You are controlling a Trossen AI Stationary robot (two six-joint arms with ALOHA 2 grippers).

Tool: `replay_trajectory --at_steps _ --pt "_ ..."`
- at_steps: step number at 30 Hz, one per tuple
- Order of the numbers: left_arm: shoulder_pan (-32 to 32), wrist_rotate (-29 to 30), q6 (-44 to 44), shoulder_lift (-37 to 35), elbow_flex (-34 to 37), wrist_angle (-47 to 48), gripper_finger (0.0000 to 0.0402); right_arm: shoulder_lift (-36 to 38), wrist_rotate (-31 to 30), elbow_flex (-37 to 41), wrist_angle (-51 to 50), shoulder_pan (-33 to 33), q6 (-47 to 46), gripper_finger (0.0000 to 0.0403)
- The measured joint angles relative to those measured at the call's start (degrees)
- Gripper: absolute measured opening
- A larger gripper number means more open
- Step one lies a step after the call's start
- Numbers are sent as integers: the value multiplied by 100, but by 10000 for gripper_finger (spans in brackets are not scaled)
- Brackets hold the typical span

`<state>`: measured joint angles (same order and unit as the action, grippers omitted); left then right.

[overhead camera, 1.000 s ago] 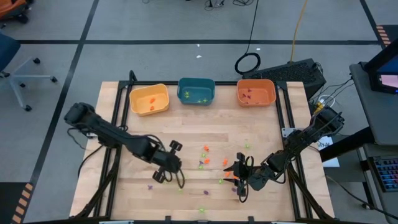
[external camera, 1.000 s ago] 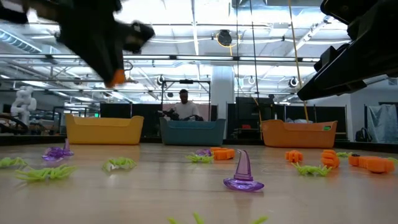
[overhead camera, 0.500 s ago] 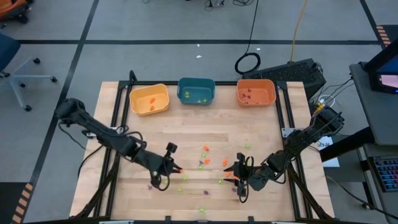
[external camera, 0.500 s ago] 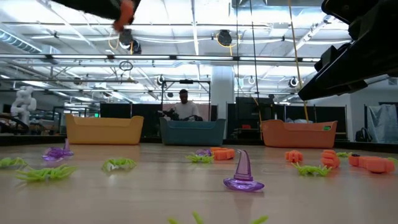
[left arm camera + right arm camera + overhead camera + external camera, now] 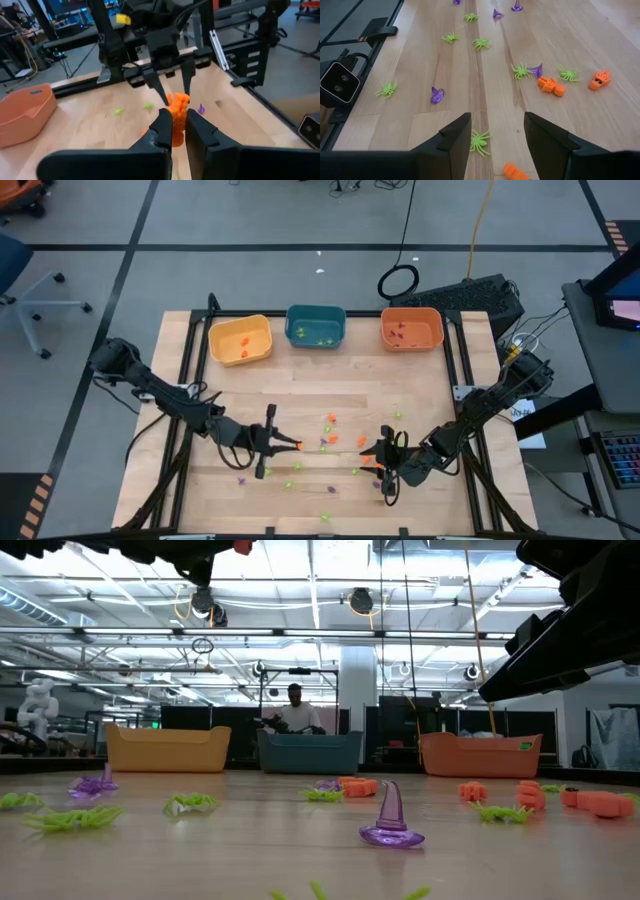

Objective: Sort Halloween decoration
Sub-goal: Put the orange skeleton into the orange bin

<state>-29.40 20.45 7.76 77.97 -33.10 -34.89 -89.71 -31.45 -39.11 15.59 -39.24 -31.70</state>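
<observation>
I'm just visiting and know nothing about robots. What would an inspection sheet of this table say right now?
Surface: wooden table, trinkets scattered near the front.
Job's things: orange trinket pinched in the left gripper; green spider, purple hat loose.
Clutter: yellow bin, teal bin, orange bin along the far edge.
Grippers: left shut on the trinket; right gripper open over the spider.
Cables: cable loop on the floor.
Surroundings: person beyond the table.

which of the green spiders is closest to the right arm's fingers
The green spider lying on the wood right between the right gripper's open fingers; every other spider sits farther off.
</observation>
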Motion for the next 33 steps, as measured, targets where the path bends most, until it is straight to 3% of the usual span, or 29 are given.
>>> replay_trajectory --at_steps 20,33 --pt "8 4 -132 2 11 -24 20 0 -30 0 0 2 100 171" --pt "19 2 517 2 11 6 20 0 -32 0 0 2 155 171"
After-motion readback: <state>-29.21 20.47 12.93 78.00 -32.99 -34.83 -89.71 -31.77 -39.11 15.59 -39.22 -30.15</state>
